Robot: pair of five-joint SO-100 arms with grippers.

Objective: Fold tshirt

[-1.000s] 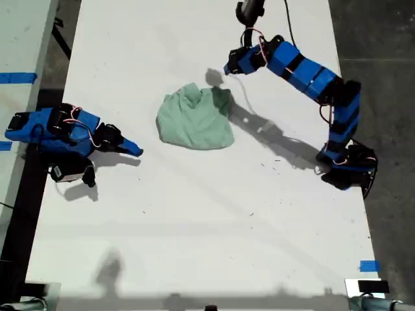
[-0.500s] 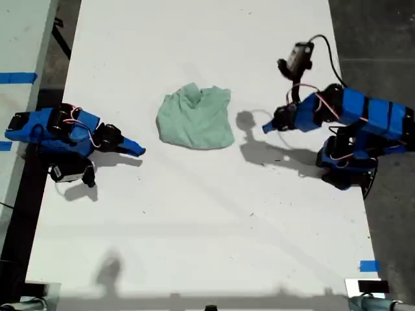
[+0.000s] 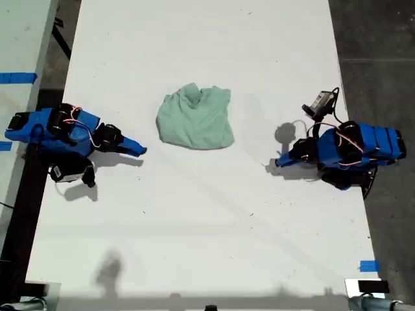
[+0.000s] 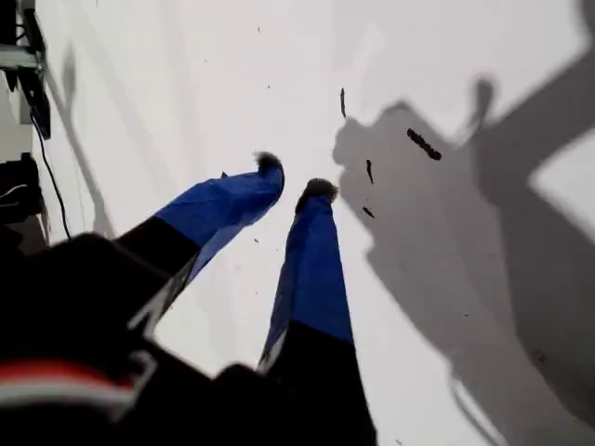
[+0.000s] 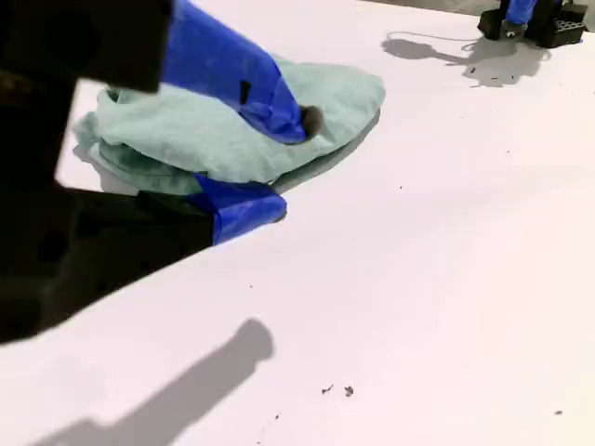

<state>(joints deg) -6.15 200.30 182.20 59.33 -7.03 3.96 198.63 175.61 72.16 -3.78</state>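
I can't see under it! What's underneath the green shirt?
The tshirt lies bunched on the white table. Bare table shows all around it. Whatever is beneath the cloth is covered, so I cannot tell.

White table, one garment on it

The white table [image 3: 194,220] runs the length of the exterior view, and the pale mint tshirt [image 3: 196,118] lies bunched on it near the middle, well apart from both table edges. Small dark specks [image 4: 423,144] dot the bare surface, and shadows fall across it. A strip of blue tape [image 3: 369,265] sits at the edge on the exterior view's lower right.
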